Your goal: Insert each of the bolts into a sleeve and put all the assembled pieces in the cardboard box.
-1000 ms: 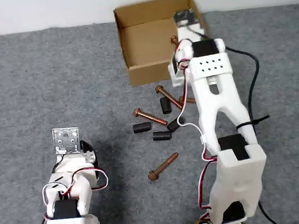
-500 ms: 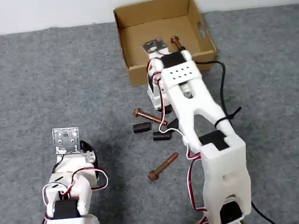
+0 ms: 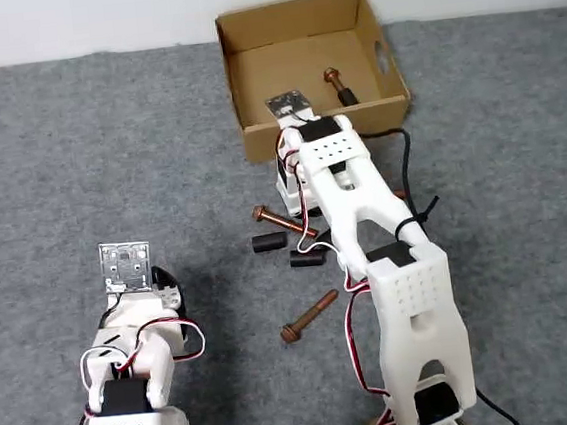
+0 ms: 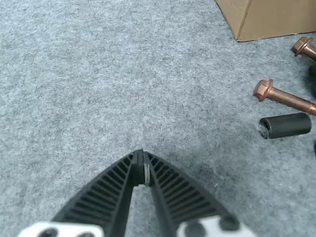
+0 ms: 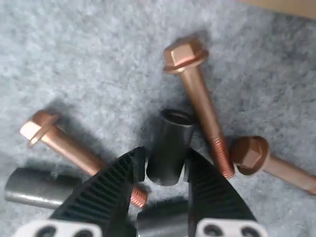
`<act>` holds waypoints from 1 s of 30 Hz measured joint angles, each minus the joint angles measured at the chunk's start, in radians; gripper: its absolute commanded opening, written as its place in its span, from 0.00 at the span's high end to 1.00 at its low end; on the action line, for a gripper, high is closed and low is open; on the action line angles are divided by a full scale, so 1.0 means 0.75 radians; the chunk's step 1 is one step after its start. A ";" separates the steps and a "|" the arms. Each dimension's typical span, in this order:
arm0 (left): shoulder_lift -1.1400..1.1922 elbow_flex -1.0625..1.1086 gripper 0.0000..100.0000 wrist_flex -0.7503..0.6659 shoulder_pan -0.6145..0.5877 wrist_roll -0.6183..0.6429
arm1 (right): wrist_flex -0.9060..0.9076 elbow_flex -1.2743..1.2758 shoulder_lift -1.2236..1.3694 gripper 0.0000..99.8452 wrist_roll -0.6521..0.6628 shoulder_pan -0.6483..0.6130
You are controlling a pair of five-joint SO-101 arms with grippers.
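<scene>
Right tool (image 5: pixel 164 160) released astride sleeve (image 5: pixel 170 143), left tool (image 4: pixel 143 165) clenched empty — closing could snag neighbouring bolt (image 5: pixel 197 98), skewing grip.

Coppery metal bolts (image 5: pixel 197 94), matt black sleeves (image 5: pixel 169 148), cardboard box (image 3: pixel 267 142) — rough grey carpet (image 4: pixel 98 74)

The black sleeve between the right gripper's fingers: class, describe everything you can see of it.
The sleeve is a short, dark, matte tube with one hollow end showing, lying on the grey carpet. The right gripper straddles it, open; whether they touch is unclear. A copper bolt lies close alongside.
</scene>
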 measured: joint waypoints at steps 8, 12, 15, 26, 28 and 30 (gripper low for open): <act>0.000 0.000 0.99 0.000 0.000 0.000 | 0.012 -0.027 0.008 0.99 0.000 0.008; 0.000 0.000 0.99 0.000 0.000 0.000 | 0.131 -0.072 -0.006 0.99 0.000 -0.002; 0.000 0.000 0.99 0.000 0.000 0.000 | 0.282 -0.102 -0.078 0.99 -0.045 -0.006; 0.000 0.000 0.99 0.000 0.000 0.000 | 0.552 -0.110 -0.561 0.99 -0.282 -0.006; 0.000 0.000 0.99 0.000 0.000 0.000 | 0.552 -0.082 -0.681 0.99 -0.288 -0.004; 0.000 0.000 0.99 0.000 0.000 0.000 | 0.552 -0.025 -0.808 0.99 -0.317 -0.004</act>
